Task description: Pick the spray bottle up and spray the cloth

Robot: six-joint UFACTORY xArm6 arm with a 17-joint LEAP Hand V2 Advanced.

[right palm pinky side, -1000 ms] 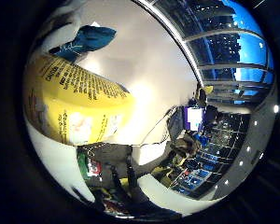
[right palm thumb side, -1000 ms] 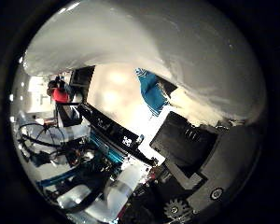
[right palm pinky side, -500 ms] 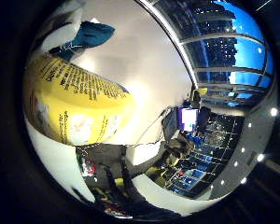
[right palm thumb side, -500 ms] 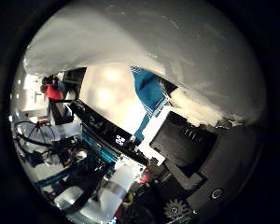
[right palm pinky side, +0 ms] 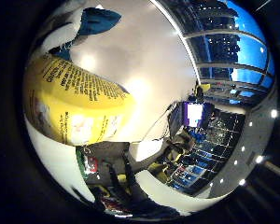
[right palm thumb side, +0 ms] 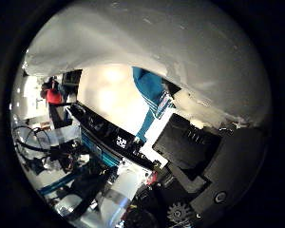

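The spray bottle (right palm pinky side: 79,109) sits close against the palm, fingers (right palm thumb side: 194,156) beside it.

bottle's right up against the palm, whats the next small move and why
Probably tilt the hand so the spray bottle points toward the blue cloth before squeezing. The yellow-labelled bottle fills much of the little finger side view, so it sits close to the palm, while the cloth lies on the white table beyond it.

Spray bottle (right palm pinky side: 79,112): white body, yellow label, black print. Cloth (right palm thumb side: 149,92): teal, white-striped edge. Table (right palm pinky side: 140,60): white.
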